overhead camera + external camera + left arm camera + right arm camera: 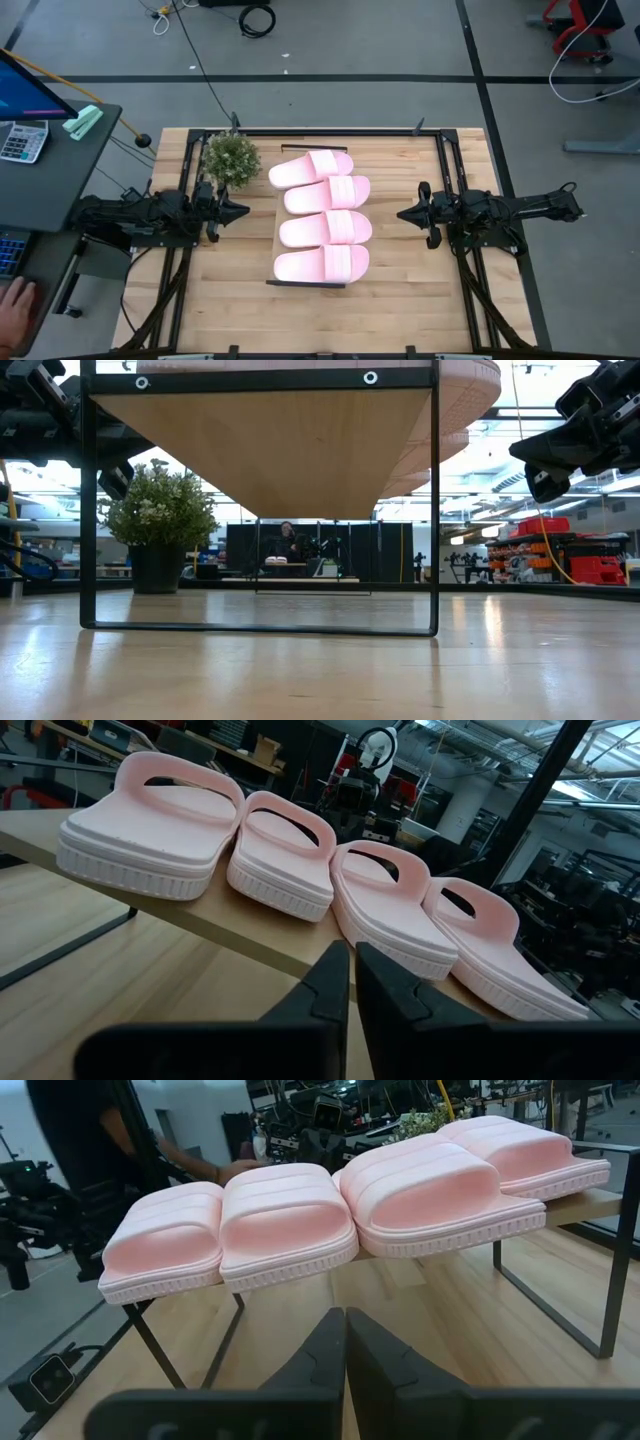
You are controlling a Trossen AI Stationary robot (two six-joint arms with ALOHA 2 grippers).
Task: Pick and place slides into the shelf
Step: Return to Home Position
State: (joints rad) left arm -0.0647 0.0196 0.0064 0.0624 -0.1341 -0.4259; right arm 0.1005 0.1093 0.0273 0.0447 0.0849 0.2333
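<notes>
Left end effector (243,210) and right end effector (401,214), pressed together, flank the shelf (270,450), arms level.

The high camera looks straight down on the tabletop (400,310). The low one peers level beneath the shelf (270,450), close up. Wrist cameras face the slides (160,820) from 9 and 3 o'clock.
</notes>
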